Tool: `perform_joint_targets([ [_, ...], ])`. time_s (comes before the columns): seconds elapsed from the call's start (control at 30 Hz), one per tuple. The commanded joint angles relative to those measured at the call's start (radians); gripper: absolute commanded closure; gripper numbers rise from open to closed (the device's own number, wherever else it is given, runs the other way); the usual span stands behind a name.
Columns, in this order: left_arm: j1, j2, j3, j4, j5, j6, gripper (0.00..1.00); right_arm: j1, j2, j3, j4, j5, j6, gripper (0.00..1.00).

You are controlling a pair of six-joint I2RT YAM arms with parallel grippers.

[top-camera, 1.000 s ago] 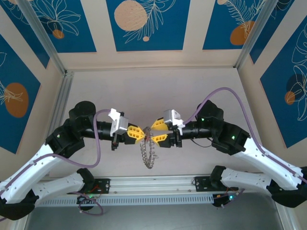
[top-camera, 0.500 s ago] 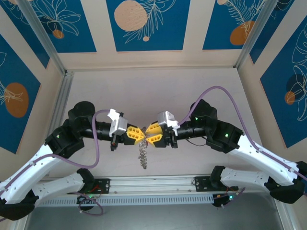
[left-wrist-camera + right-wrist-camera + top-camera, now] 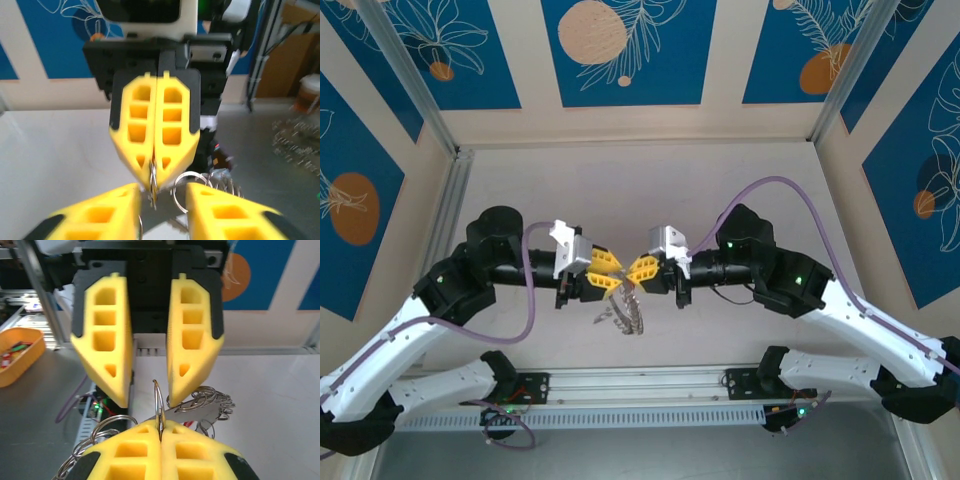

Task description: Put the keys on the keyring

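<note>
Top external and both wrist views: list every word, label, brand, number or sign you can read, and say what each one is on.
No text can be read in any of them.
The wall panels carry only white leaf drawings and orange discs, with no lettering.
The contents of the orange tray are too blurred to read.
Any marks on the keyring are too small to make out.

Pale beige table (image 3: 720, 180), aluminium rail (image 3: 640, 382) along near edge.
</note>
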Motion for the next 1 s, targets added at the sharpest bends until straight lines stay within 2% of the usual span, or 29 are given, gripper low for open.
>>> perform_joint_targets([
  [0.0, -0.003, 0.016, 0.077, -0.147, -0.138, 0.074, 0.62, 0.003, 0.010, 0.067, -0.091, 0.134, -0.033, 1.00],
  [0.1, -0.006, 0.040, 0.112, -0.193, -0.208, 0.102, 0.62, 0.012, 0.035, 0.099, -0.141, 0.194, -0.051, 1.00],
  [0.33, -0.022, 0.071, 0.138, -0.197, -0.258, 0.123, 0.62, 0.064, 0.124, 0.178, -0.232, 0.339, -0.092, 1.00],
  [0.5, -0.026, 0.088, 0.138, -0.207, -0.283, 0.147, 0.62, 0.075, 0.143, 0.193, -0.242, 0.332, -0.104, 1.00],
  [0.83, -0.033, 0.114, 0.138, -0.228, -0.263, 0.164, 0.63, 0.087, 0.158, 0.216, -0.250, 0.300, -0.123, 1.00],
  [0.97, -0.036, 0.122, 0.134, -0.231, -0.258, 0.168, 0.70, 0.088, 0.156, 0.215, -0.250, 0.291, -0.125, 1.00],
])
